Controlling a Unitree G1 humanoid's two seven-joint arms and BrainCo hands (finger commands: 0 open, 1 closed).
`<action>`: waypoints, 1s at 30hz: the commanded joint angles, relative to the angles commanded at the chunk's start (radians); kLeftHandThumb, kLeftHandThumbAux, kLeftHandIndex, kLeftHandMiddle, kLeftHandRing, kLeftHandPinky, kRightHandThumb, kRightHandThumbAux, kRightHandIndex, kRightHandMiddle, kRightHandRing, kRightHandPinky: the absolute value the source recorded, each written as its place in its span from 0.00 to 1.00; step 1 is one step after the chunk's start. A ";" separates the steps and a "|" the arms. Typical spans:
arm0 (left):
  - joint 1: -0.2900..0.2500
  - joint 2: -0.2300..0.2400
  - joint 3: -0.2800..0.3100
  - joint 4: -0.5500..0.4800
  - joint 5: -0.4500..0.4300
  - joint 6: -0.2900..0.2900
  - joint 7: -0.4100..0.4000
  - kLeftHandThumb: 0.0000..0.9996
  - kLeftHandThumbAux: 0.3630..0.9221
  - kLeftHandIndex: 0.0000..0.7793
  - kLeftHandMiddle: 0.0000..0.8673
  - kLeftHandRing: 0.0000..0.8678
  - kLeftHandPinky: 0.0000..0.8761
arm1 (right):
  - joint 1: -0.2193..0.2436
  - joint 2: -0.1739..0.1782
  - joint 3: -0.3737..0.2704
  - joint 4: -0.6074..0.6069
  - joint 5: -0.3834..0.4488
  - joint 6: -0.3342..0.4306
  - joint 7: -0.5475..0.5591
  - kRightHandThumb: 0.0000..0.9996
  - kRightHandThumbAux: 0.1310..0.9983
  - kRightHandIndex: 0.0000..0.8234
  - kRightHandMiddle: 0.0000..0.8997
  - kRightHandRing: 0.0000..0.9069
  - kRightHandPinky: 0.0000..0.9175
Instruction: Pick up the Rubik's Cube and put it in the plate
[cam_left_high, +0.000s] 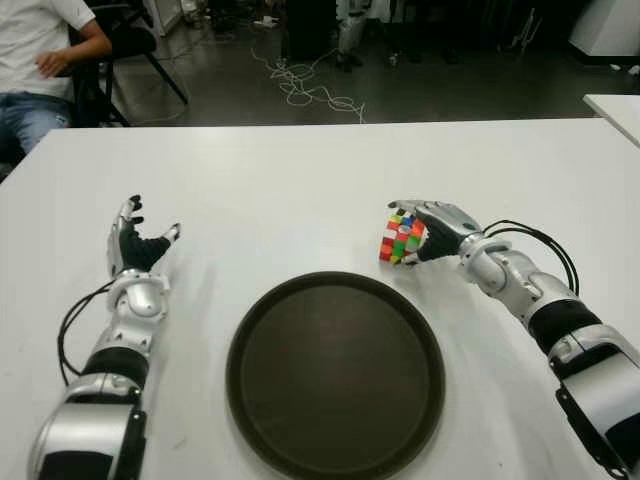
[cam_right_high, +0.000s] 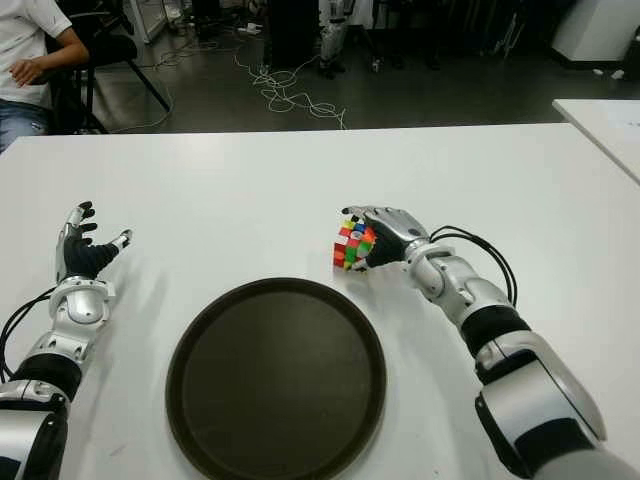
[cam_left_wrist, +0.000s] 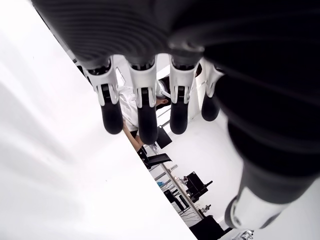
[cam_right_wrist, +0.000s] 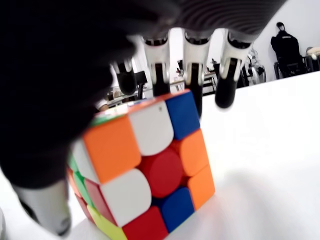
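At the far left edge of the scene, behind the white bench (cam_left_high: 300, 180), a person (cam_left_high: 35, 60) in a white shirt and jeans sits on a dark chair (cam_left_high: 125, 45) on the grey floor. On the bench's left side the robot's left hand (cam_left_high: 135, 245) shows with its palm upright and its fingers (cam_left_wrist: 142, 112) spread wide and straight, holding nothing; its wrist view shows the four fingers extended with only the bench surface near them. A thin black cable (cam_left_high: 70, 325) loops beside the left forearm.

In the middle, close to the robot, a round dark brown plate (cam_left_high: 335, 375) lies flat on the bench, with nothing in it. Beyond the bench, a tangle of white cable (cam_left_high: 305, 90) lies on the floor.

Just past the plate's right rim sits the Rubik's Cube (cam_left_high: 402, 238), outside the plate and near it, tilted a little. The right hand (cam_left_high: 435, 228) is cupped over the cube from the right side, fingers (cam_right_wrist: 192, 70) draped over its top and the thumb low at its side. The right wrist view shows the cube close under the palm, with one lower edge meeting the bench. A black cable (cam_left_high: 545, 245) arcs along the right forearm. At the far right a corner of a second white table (cam_left_high: 615, 108) shows.
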 joint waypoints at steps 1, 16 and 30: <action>0.000 0.000 0.000 0.000 0.000 0.000 0.000 0.31 0.70 0.14 0.19 0.20 0.25 | 0.000 0.000 -0.001 -0.001 0.001 0.001 0.002 0.00 0.68 0.16 0.28 0.31 0.33; 0.001 -0.004 0.006 -0.007 -0.006 0.004 0.001 0.33 0.71 0.15 0.20 0.21 0.28 | 0.006 0.007 -0.011 -0.020 0.016 0.036 0.037 0.00 0.71 0.18 0.31 0.34 0.34; 0.003 -0.001 0.001 -0.006 -0.003 -0.010 0.000 0.33 0.72 0.15 0.21 0.22 0.28 | 0.010 0.005 -0.015 -0.027 0.024 0.019 0.039 0.11 0.78 0.42 0.48 0.54 0.52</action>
